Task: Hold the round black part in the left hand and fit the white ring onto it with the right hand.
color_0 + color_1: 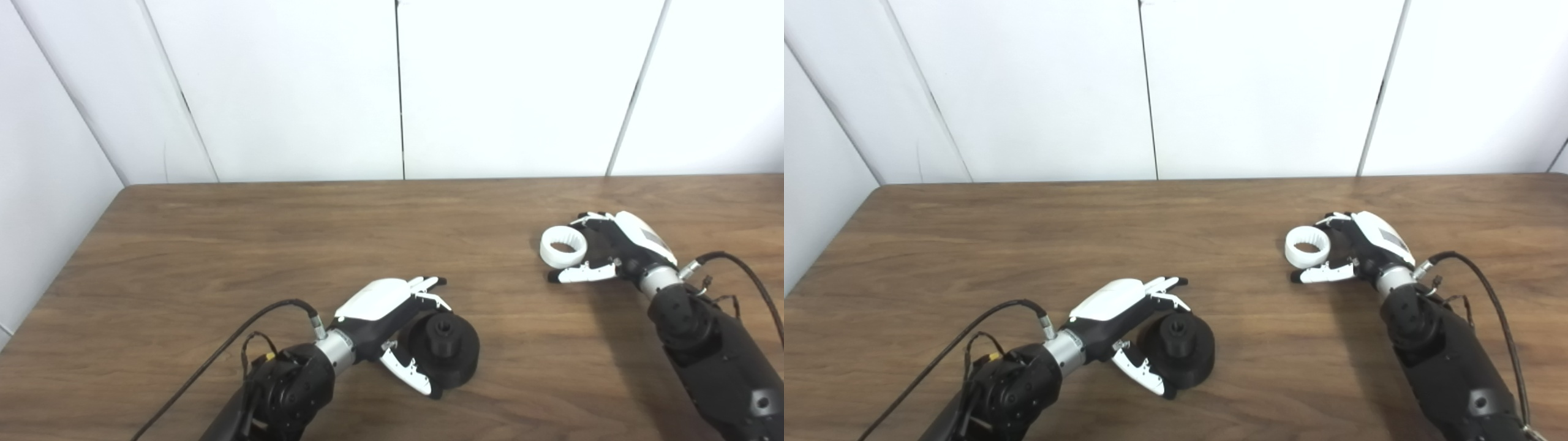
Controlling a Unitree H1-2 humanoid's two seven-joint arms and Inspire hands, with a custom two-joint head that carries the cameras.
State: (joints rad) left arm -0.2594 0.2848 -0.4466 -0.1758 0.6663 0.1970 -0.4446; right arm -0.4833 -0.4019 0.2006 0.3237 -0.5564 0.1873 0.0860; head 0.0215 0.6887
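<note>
The round black part [452, 354], a disc with a raised hub, lies on the wooden table [294, 245] near its front edge. My left hand [383, 306] is open around it: fingers stretch along its far side and the thumb [407, 370] reaches along its near side. The white ring [563, 246] lies flat on the table at the right. My right hand [615, 245] is open just right of the ring, its fingers curled close behind the ring and its thumb [582, 274] lying in front of it. Whether either hand touches its part is unclear.
White wall panels [398, 86] stand behind the table's far edge, and the table's left edge runs diagonally past a white side wall. Black cables [245, 331] trail from both wrists over the tabletop.
</note>
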